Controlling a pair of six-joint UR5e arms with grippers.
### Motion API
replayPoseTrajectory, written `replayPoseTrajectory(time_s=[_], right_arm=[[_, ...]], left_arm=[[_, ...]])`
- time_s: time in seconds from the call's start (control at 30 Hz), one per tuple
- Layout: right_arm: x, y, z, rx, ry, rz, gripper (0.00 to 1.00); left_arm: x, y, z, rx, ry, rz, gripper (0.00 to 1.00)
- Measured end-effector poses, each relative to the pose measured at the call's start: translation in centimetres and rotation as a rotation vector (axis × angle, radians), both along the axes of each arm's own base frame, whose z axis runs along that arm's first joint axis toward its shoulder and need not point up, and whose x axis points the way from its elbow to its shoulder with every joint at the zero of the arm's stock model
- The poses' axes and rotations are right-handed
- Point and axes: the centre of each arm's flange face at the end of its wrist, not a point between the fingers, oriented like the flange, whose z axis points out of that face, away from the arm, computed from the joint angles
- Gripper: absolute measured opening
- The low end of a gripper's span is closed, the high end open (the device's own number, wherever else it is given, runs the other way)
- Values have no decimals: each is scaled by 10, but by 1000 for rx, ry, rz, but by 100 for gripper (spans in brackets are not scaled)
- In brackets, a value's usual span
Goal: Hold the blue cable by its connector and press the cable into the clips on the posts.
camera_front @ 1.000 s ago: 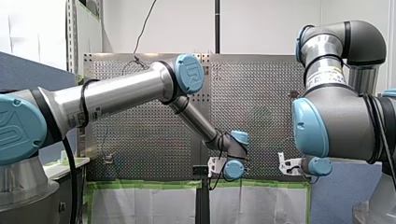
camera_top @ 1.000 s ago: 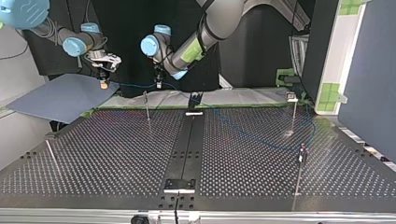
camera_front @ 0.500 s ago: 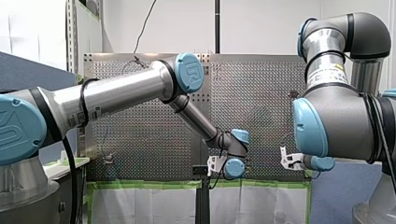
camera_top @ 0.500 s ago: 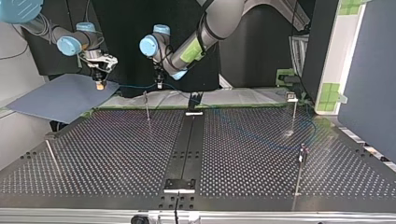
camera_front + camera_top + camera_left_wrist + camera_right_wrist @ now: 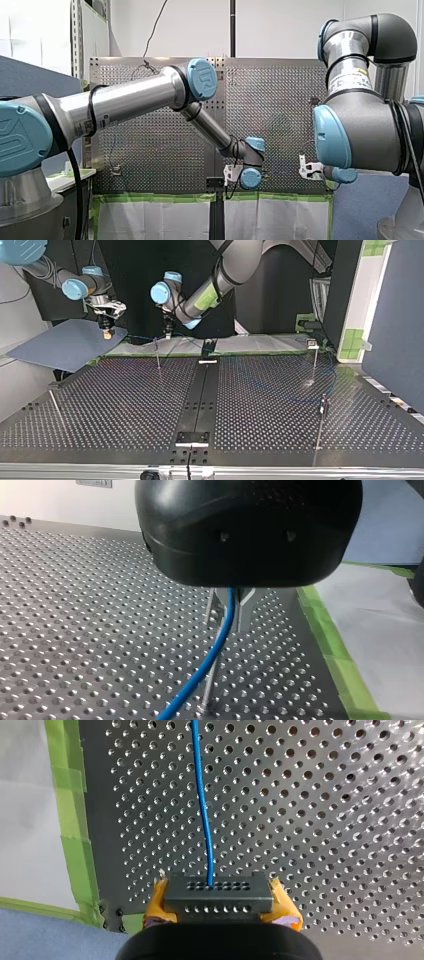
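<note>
- Right claw [image 5: 220, 902] clamped on connector [image 5: 219, 887]; blue cable [image 5: 202, 795] runs straight out.
- Left claw [image 5: 229, 602] around cable above post [image 5: 209, 690]; can't tell its grip.
- This clip not pressed yet, I'd judge.

A count of everything at one perforated table [image 5: 125, 405].
Two robot arms: my left arm [image 5: 220, 275] and my right arm [image 5: 50, 274]. Two grippers, one on each: left gripper [image 5: 167, 333], right gripper [image 5: 106, 334]. One blue cable [image 5: 202, 795]. One connector [image 5: 218, 892]. Four thin posts: first post [image 5: 157, 354], second post [image 5: 314, 362], third post [image 5: 320, 430], fourth post [image 5: 56, 409].
</note>
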Motion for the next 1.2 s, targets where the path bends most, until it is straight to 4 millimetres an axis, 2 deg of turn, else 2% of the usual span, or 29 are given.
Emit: replayPoseTrajectory(time_s=[0.17,0.27,0.63,0.97,1.2], right_arm=[[2,-1,1,-6,-9,3,0],[3,-1,1,-10,-12,4,0],[7,-9,-8,-18,-39,8,0],[13,-31,2,-49,-67,16,0],[15,-43,9,-71,-85,17,0]], left_arm=[[5,10,-16,17,15,-2,0],[11,13,-18,12,13,-4,0],[41,15,-4,-23,-9,-18,0],[64,16,9,-54,-27,-40,0],[71,19,4,-51,-18,-43,0]])
